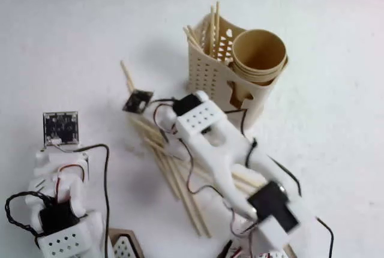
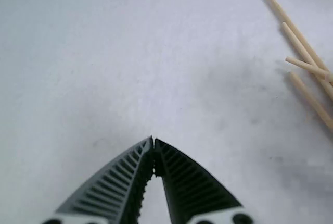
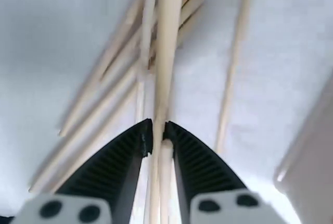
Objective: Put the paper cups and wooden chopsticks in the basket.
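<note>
Chopsticks lie heaped on the table near the basket, which already holds the stacked paper cups and a few sticks. My right claw is pinched narrow on one chopstick above the heap. It should be light, stiff, smooth wood. Gripped near an end it would likely swivel, so mid-length suits best. My left claw is closed on nothing.

I see: basket cream w/ rows of small slot cutouts; paper cups tan-brown; wooden chopsticks pale blond; table white. Left gripper & right gripper both black w/ ribbed pattern, white at base. Arm shells white.
</note>
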